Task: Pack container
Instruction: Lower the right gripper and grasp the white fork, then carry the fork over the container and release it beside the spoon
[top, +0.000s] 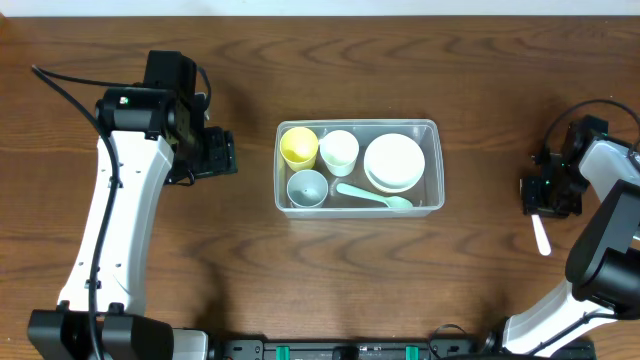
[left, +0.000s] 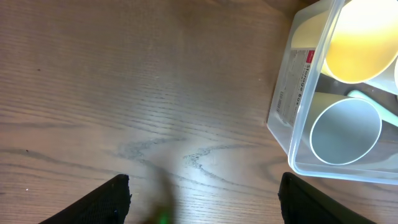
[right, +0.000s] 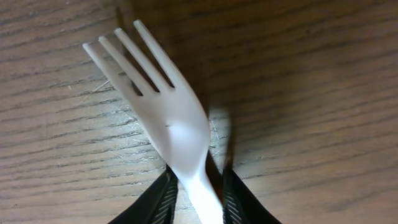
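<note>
Overhead places the container (top: 437, 166) at the middle of the wooden table (top: 450, 290), between the two arms and well apart from both. Inside it are a yellow cup (top: 298, 146), a white cup (top: 339, 151), a grey-blue cup (top: 307, 188), a stack of white bowls (top: 394, 162) and a mint spoon (top: 375, 197) lying along the near wall. Only the left wrist view shows a white printed sticker (left: 293, 87) on the end wall of the container (left: 283, 134); it carries small dark print and a red mark, too blurred to read. The right wrist view alone shows the white plastic fork (right: 161, 106) up close, four tines fanned over the wood. From above, that fork (top: 541, 235) is just a pale strip jutting from the right gripper (top: 545, 198). The left arm reaches up the table's left side and its left gripper (top: 222, 153) points toward the container's yellow-cup end; in its own camera the left gripper (left: 205, 205) has its fingers spread wide over bare wood. The right arm bends in from the right edge, and the right gripper (right: 202, 199) is closing around the fork's neck.
</note>
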